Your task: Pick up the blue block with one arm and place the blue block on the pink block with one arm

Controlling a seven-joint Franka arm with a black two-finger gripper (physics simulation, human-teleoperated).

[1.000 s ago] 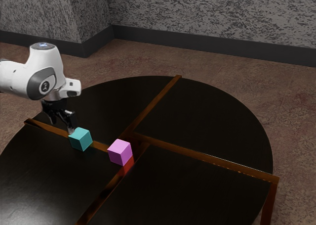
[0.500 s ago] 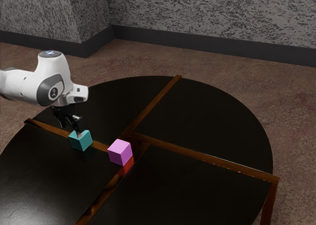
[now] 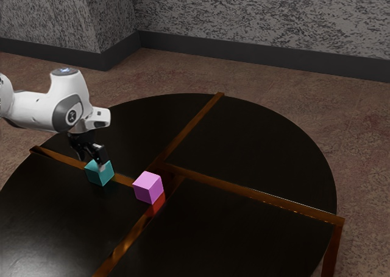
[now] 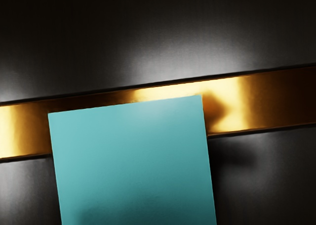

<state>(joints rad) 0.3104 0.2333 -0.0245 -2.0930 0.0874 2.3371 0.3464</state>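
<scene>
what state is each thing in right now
blue block: sitting on the table across a wooden strip, not lifted
pink block: sitting by the strips' crossing, nothing on top, apart from the blue block
gripper: low, right at the blue block's top; open or shut cannot be told
table: dark round top, level, split by wooden strips
</scene>
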